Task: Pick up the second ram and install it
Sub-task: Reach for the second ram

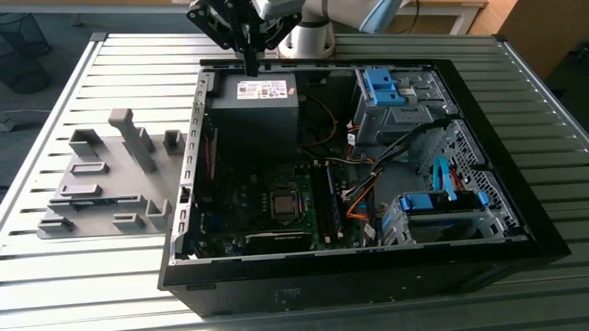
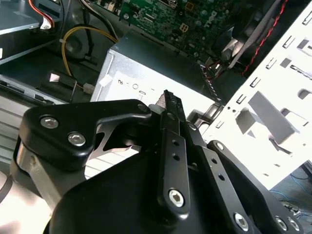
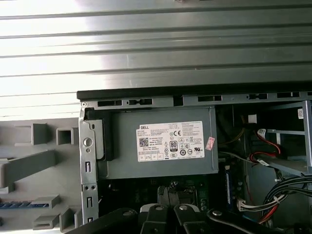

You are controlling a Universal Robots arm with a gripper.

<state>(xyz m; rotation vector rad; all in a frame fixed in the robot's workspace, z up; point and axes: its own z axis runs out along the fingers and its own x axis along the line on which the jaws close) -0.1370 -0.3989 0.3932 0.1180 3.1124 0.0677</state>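
A ribbed metal table (image 1: 101, 276) of long silver slats carries two things. An open black computer case (image 1: 368, 279) lies on its side toward the exterior view's right, its interior facing up. Just beside it, on the exterior view's left, sits a flat grey fixture plate (image 1: 96, 231) studded with upright blocks. In the first wrist view, bare slats (image 3: 146, 48) run beyond the case's rim (image 3: 195, 93).

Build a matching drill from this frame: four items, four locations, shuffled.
1 gripper
2 power supply
3 grey fixture plate
4 blue drive brackets

A on the table, at the exterior view's left of the case
B in the case, white label up
C over the case's far wall
D in the case, at the exterior view's right

Pairs: 1-C, 2-B, 3-A, 4-D
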